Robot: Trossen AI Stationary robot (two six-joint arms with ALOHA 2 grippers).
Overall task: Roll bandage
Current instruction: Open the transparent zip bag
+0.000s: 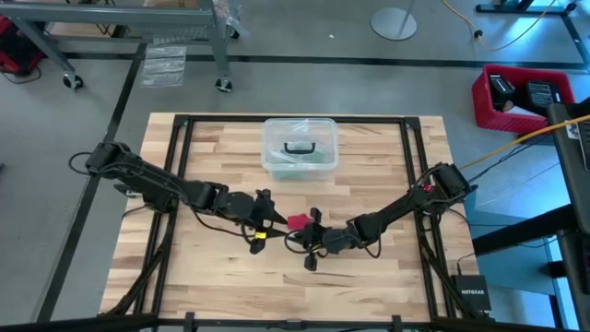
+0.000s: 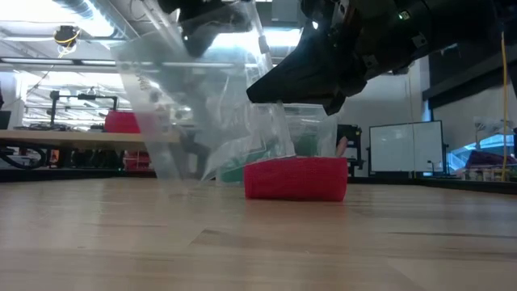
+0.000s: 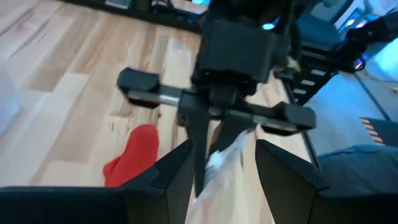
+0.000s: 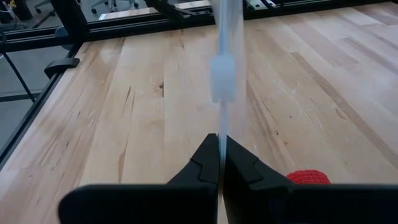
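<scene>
The bandage (image 1: pixel 298 222) is a short red cylinder of soft fabric, rolled up and lying on the wooden table (image 1: pixel 221 277) at its middle, between the two grippers; in the low view it (image 2: pixel 296 179) rests flat on the boards with a slightly ragged top edge. There is one bandage, one small clear plastic bag (image 2: pixel 174 113), one clear plastic box with a black handle (image 1: pixel 299 147), and two arms. The box stands at the far side of the table, well apart from the bandage. The left gripper (image 1: pixel 268 221) sits just left of the bandage, its fingers (image 3: pixel 168 171) spread apart with the crumpled bag film between them; whether they press on the film cannot be told. The right gripper (image 1: pixel 312 238) sits just right and near of the bandage, its two fingers (image 4: pixel 205 163) closed tight on a thin edge of the clear bag, which stands up from them as a narrow strip. The bag hangs lifted off the table between both grippers, above and beside the bandage.
</scene>
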